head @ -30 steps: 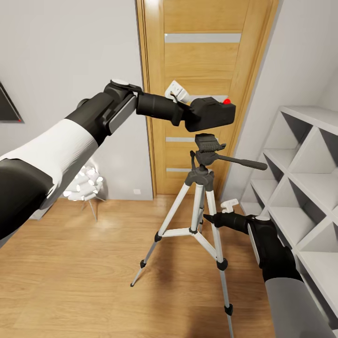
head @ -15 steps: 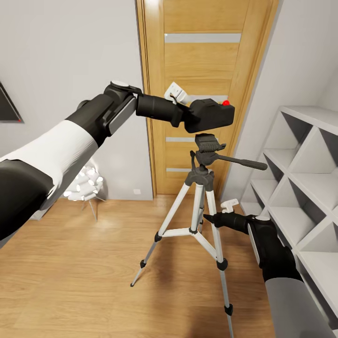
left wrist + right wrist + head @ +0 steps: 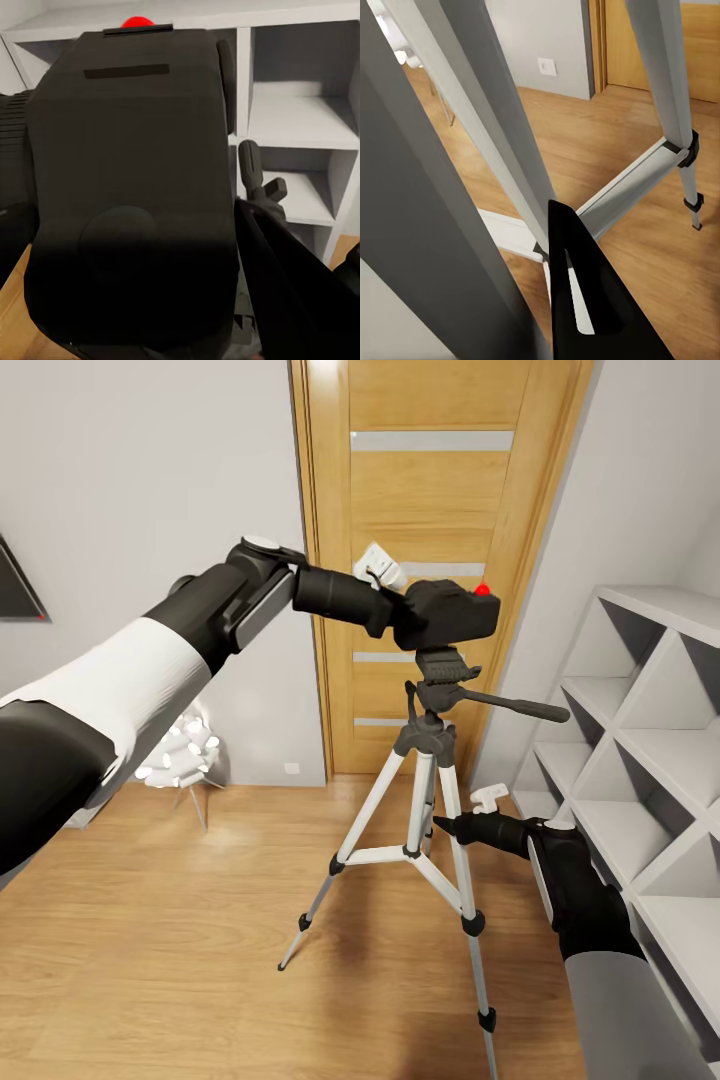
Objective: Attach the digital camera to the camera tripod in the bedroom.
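So here I've got the digital camera (image 3: 447, 611) clamped in my left hand (image 3: 405, 607), arm stretched out in front of the wooden door (image 3: 440, 480). The camera sits right over the head of the camera tripod (image 3: 428, 780), its underside looking like it's touching the top plate, red dot up top. From my left wrist the camera's black back (image 3: 131, 195) is huge in front, with the tripod's pan handle (image 3: 253, 174) poking out beside it and the white cube shelves (image 3: 300, 112) behind.

My right hand (image 3: 447, 826) is down low by the tripod legs, close to the one nearest the shelves (image 3: 640, 760). I can't tell how wide it's spread; the right wrist view just gives one dark finger (image 3: 585, 300) and silver legs (image 3: 510, 135) over the wood floor (image 3: 607, 142).
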You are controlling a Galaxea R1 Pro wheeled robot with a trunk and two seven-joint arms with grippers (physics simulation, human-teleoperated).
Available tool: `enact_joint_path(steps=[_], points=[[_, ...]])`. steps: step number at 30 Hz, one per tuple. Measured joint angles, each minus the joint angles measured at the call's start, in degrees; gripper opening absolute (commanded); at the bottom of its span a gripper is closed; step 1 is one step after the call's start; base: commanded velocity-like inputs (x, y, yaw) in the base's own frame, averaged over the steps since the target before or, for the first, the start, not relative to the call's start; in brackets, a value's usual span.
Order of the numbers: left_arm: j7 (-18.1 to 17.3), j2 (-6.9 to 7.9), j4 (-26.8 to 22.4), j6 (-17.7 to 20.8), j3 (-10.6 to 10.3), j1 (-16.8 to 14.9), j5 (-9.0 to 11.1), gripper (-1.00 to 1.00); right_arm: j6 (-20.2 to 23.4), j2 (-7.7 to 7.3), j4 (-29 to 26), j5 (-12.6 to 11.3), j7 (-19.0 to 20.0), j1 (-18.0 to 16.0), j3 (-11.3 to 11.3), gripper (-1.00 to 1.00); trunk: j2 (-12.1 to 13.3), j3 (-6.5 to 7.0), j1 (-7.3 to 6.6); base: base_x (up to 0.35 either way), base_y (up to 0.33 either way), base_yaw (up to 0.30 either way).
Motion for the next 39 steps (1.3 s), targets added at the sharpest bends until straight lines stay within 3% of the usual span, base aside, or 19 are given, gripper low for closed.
enact_joint_path(steps=[10, 11, 39], points=[[0.0, 0.05, 0.0, 0.0, -0.3, 0.6, 0.0, -1.0, 0.0, 0.0, 0.0, 0.0, 0.0, 0.0, 0.0, -1.0, 0.0, 0.0, 0.0, 0.0, 0.0, 0.0], [0.0, 0.06, 0.0, 0.0, -0.3, 0.6, 0.0, 1.0, 0.0, 0.0, 0.0, 0.0, 0.0, 0.0, 0.0, -1.0, 0.0, 0.0, 0.0, 0.0, 0.0, 0.0], [0.1, 0.41, 0.1, -0.3, -0.2, 0.8, 0.3, 1.0, 0.0, -0.06, 0.0, 0.0, 0.0, 0.0, 0.0, -1.0, 0.0, 0.0, 0.0, 0.0, 0.0, 0.0]])
